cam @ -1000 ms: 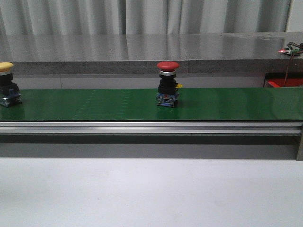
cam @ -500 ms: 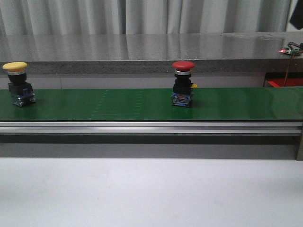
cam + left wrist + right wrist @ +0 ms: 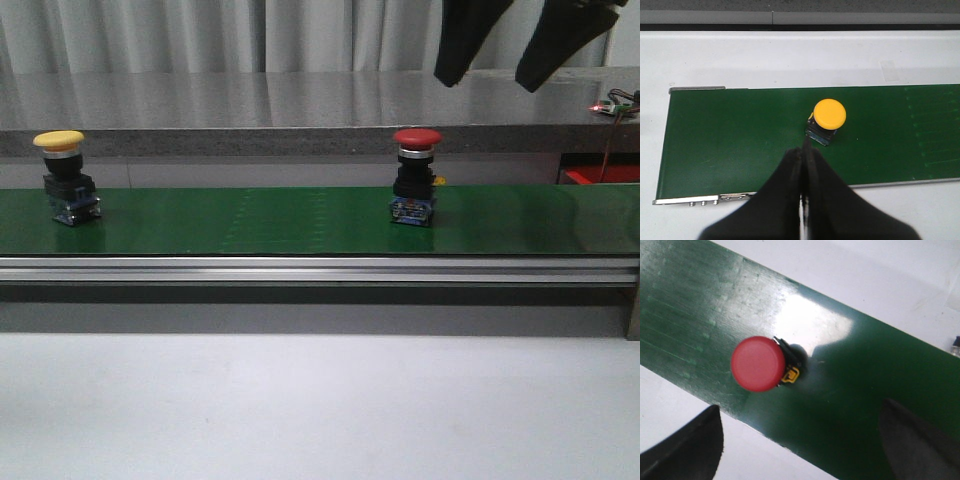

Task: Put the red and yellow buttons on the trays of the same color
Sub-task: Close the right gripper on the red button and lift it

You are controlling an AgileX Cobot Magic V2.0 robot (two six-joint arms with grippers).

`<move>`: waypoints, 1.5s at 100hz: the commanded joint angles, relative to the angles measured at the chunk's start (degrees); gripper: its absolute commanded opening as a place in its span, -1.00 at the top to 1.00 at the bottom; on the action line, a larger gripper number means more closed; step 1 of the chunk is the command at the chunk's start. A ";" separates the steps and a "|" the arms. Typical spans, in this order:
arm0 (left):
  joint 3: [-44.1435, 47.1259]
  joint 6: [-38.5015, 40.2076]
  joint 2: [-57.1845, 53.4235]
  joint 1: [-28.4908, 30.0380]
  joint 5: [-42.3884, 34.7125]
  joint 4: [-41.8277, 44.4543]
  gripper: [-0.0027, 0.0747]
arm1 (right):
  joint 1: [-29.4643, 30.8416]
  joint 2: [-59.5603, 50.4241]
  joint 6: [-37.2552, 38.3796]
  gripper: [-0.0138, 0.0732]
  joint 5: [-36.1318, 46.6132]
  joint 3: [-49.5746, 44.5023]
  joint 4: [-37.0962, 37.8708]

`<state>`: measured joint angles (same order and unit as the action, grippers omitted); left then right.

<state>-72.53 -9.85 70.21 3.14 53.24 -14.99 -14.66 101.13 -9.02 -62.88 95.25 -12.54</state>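
The left hand (image 3: 802,200) has its fingers pressed together, holding nothing, hovering over the yellow button (image 3: 68,178), which stands upright on the green belt (image 3: 250,222) toward the bench's (image 3: 300,410) left edge. Further right, the red button (image 3: 415,178), mushroom-capped on a black and blue base, stands upright on the belt. The right hand (image 3: 495,45) hangs above it, spread wide and empty.

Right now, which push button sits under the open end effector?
The red mushroom-head push button on the green conveyor belt; the open right end effector hangs above it. The yellow one sits far left.
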 commanded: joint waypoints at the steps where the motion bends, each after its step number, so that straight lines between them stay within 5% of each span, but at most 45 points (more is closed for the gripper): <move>1: -1.42 -0.04 -1.67 -0.44 -3.59 -1.27 0.98 | -0.68 -0.02 -0.55 -0.76 -0.67 4.82 -0.35; 70: -1.42 -0.04 -1.67 -0.44 -3.81 -1.36 0.98 | -2.64 10.95 -0.55 -0.74 -6.67 12.08 2.94; 105: -1.42 -0.04 -1.67 -0.44 -3.81 -1.50 0.98 | -2.58 11.52 0.11 0.29 -8.99 12.08 4.08; 125: -1.42 -0.04 -1.67 -0.44 -3.81 -1.50 0.98 | -1.38 9.29 0.11 0.37 -10.53 12.59 5.15; 150: -1.42 -0.04 -1.67 -0.44 -3.81 -1.50 0.98 | 8.24 2.66 0.33 0.37 -13.50 12.59 5.31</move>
<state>-72.53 -9.85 70.21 3.14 52.90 -14.99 -9.63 109.22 -8.96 -70.53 105.75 -7.74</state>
